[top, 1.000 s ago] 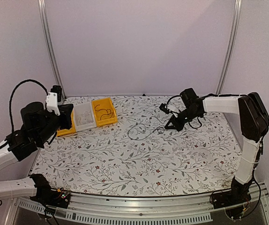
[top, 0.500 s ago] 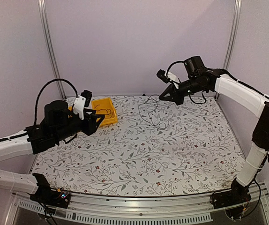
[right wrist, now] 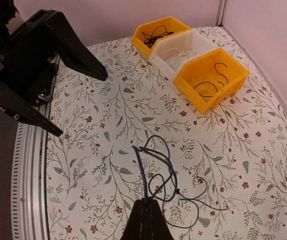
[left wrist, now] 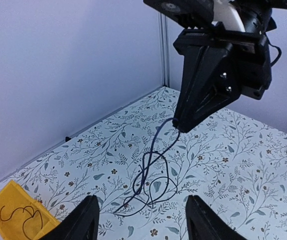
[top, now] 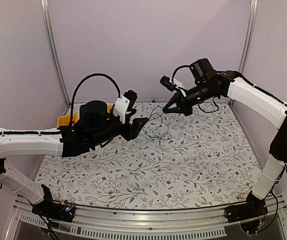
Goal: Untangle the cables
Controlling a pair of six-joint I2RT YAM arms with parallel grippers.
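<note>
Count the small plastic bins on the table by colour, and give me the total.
Yellow plastic open-top bins: 2
White translucent plastic open-top bin: 1
Total: 3

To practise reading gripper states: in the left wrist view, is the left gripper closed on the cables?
No, the left gripper stands open; the cables hang from the right gripper.
</note>
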